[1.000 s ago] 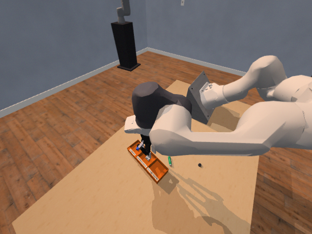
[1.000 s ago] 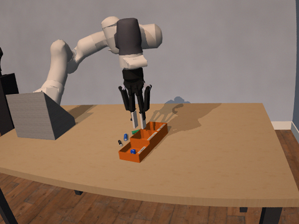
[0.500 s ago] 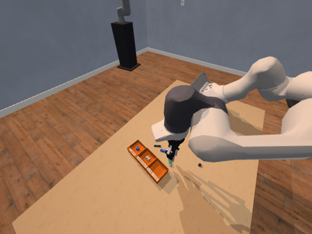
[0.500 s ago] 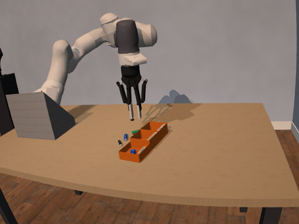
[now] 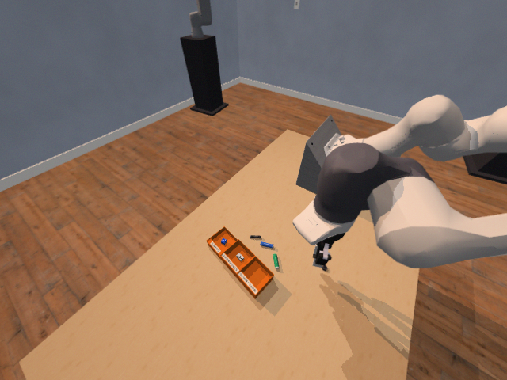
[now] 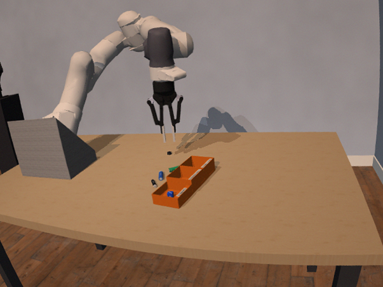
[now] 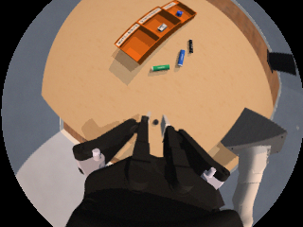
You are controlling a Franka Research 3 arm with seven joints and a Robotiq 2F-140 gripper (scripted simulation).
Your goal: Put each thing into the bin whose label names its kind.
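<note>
My gripper (image 5: 320,265) (image 6: 169,141) (image 7: 155,118) is open with a narrow gap, nothing held, above a small black round thing (image 5: 324,267) (image 6: 169,153) (image 7: 155,122) on the table. Three joined orange bins (image 5: 257,276) (image 6: 199,180) (image 7: 136,48) bear white labels too small to read surely. One end bin holds a blue die (image 5: 223,241) (image 6: 170,194) (image 7: 179,13); the middle holds a small white-and-dark thing (image 5: 239,256) (image 7: 162,27); the other end bin looks empty. Beside them lie a green cylinder (image 5: 276,260) (image 6: 173,169) (image 7: 160,68), a blue cylinder (image 5: 267,245) (image 6: 160,175) (image 7: 181,58) and a black cylinder (image 5: 255,237) (image 6: 153,183) (image 7: 190,45).
A grey wedge-shaped block (image 5: 313,163) (image 6: 40,150) (image 7: 253,130) stands on the table near the arm's base. The cylinders lie close to the bins' long side. The table's edge (image 6: 190,250) runs beyond the bins.
</note>
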